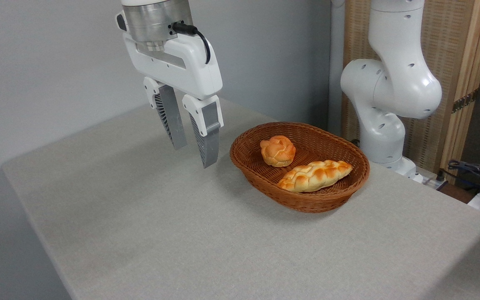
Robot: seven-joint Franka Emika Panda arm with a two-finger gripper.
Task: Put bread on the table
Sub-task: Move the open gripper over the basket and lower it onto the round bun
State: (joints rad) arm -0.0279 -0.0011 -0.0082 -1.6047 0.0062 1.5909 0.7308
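Step in hand, as judged: the approach, with nothing grasped yet. The gripper (pixel 193 155) is hanging at upper centre-left of the frame, jaws apart and empty, above the table (pixel 140 225). The bread (pixel 278 151) is sitting in the basket (pixel 302 200) at centre right, beside the braided loaf (pixel 315 175). The next move is calling for travel rightward over the near rim, then descent onto the bun alone; rim and loaf are crowding the approach
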